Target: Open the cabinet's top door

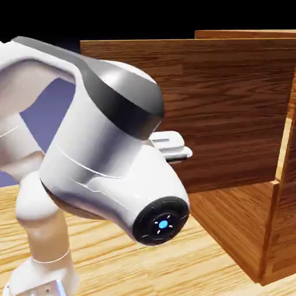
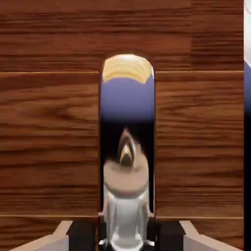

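Note:
The cabinet (image 1: 283, 231) is a reddish-brown wood-grain box on the exterior view's right. The top door (image 1: 225, 110) is the wide wood panel behind my arm. It stands swung away from the cabinet body, and a pale inner edge shows at its right. In the hand view the door's wood (image 2: 49, 122) fills the picture. The silver bar handle (image 2: 126, 147) runs upright through the middle, mirroring the backdrop. My gripper (image 2: 126, 239) is shut on the handle, with a dark finger pad (image 2: 82, 235) on each side of the bar. In the exterior view only part of the white hand (image 1: 172, 145) shows.
My arm's big white elbow and grey joint (image 1: 110, 150) fill the exterior view's left and middle and hide the fingers. The light wooden table (image 1: 173, 266) lies below. The cabinet's lower part (image 1: 237, 219) stands close under the door.

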Robot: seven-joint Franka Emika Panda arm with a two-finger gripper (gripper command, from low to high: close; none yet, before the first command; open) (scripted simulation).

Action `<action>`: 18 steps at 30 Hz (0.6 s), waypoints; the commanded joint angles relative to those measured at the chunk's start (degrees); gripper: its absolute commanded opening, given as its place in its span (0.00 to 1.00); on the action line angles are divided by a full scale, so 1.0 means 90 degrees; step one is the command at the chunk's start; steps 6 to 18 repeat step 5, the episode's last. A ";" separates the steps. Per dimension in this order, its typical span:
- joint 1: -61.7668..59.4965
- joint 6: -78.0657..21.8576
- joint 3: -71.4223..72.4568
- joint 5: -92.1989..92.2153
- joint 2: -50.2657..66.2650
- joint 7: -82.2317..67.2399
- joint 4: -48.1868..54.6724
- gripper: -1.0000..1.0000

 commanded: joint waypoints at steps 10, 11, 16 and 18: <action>0.1098 -0.0324 -0.1127 -0.0109 0.0313 -0.0262 0.0424 0.00; 0.1098 -0.0324 -0.1127 -0.0109 0.0313 -0.0262 0.0424 0.00; 0.1098 -0.0324 -0.1127 -0.0109 0.0313 -0.0262 0.0424 0.00; 0.1098 -0.0324 -0.1127 -0.0109 0.0313 -0.0262 0.0424 0.00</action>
